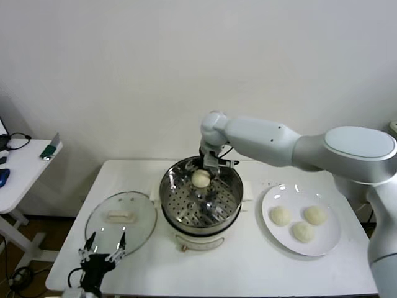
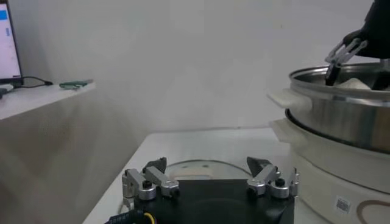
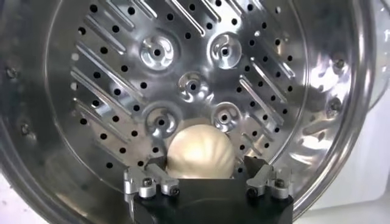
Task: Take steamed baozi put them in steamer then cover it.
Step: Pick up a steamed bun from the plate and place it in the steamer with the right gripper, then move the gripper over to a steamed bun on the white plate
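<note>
My right gripper point(image 1: 209, 166) reaches into the steel steamer point(image 1: 197, 222) at its far side. Its fingers are open, spread on either side of one cream-white baozi point(image 1: 200, 179). In the right wrist view this baozi point(image 3: 200, 152) lies on the perforated bottom point(image 3: 183, 73) between the fingers of that gripper point(image 3: 204, 164). Three more baozi point(image 1: 303, 231) lie on the white plate point(image 1: 329, 245) to the right. The glass cover point(image 1: 139, 230) lies flat on the table left of the steamer. My left gripper point(image 1: 105, 242) is open and empty at the cover's near edge.
The steamer's cream-white base point(image 2: 329, 176) and steel basket point(image 2: 341, 112) stand close beside the left gripper point(image 2: 207, 164), with the cover point(image 2: 195, 168) just beyond its fingers. A white side table point(image 1: 25, 164) with small items stands at the far left.
</note>
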Controlling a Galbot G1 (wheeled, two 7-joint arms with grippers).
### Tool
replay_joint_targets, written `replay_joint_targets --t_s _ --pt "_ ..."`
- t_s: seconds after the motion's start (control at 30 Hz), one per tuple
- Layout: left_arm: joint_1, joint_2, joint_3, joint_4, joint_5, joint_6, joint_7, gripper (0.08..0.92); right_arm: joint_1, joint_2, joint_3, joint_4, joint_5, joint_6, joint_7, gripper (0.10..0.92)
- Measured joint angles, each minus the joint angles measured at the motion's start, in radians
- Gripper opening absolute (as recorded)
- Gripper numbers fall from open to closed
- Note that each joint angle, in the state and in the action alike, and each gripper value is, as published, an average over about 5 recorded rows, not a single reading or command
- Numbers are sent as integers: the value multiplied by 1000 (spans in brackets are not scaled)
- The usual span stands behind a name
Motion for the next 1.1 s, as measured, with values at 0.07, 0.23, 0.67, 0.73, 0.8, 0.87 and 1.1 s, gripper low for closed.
replay_joint_targets --t_s 0.07,0.23,0.67,0.73,0.8,0.87,1.1 --pt "3 0 1 -3 3 2 1 823 40 -14 -22 21 62 -7 -16 823" --pt "6 -1 7 -10 10 6 2 823 167 -78 -117 84 277 -61 -83 823" --pt "-5 -2 15 -17 15 19 3 823 352 -422 -375 287 616 -445 -168 823" --pt "-7 -2 16 -15 16 19 3 823 351 -480 -392 325 635 -518 -155 823" --pt "-9 -2 16 -13 16 19 3 823 340 -532 -401 359 644 -588 -137 823" --pt "-11 -3 16 -12 16 19 3 823 321 -576 -402 386 645 -651 -118 823" --pt "-11 -8 12 -6 17 18 2 823 193 -668 -335 418 598 -813 -51 823"
